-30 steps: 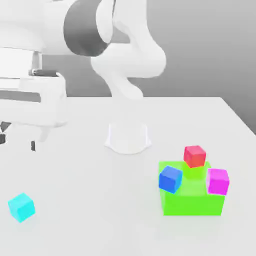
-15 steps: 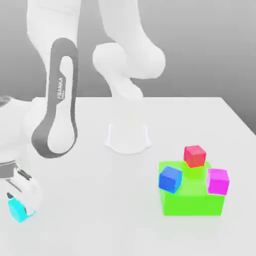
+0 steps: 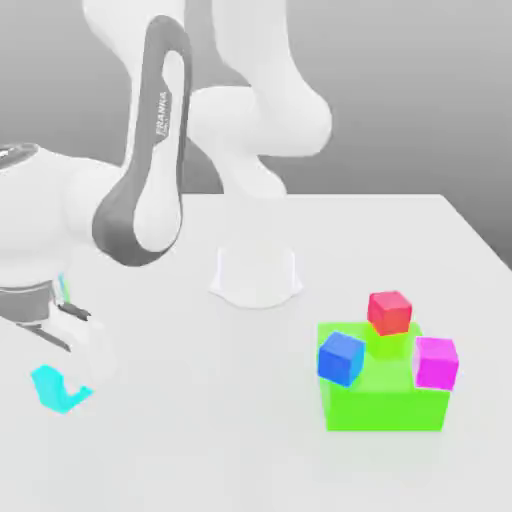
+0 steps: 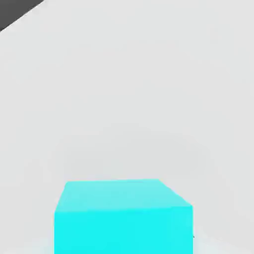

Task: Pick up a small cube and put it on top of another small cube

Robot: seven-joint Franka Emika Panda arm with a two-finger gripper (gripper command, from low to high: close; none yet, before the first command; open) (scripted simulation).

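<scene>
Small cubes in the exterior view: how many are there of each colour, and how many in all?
Cyan: 1, in the gripper
Blue: 1, at the green block
Red: 1, at the green block
Magenta: 1, at the green block
Total small cubes: 4

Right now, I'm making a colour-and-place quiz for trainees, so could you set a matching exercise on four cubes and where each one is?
1. cyan cube
2. red cube
3. blue cube
4. magenta cube

A. at the green block's corner toward the exterior view's left
B. in the gripper
C. at the block's side toward the exterior view's right
D. at the block's far edge

Pairs: 1-B, 2-D, 3-A, 4-C
</scene>
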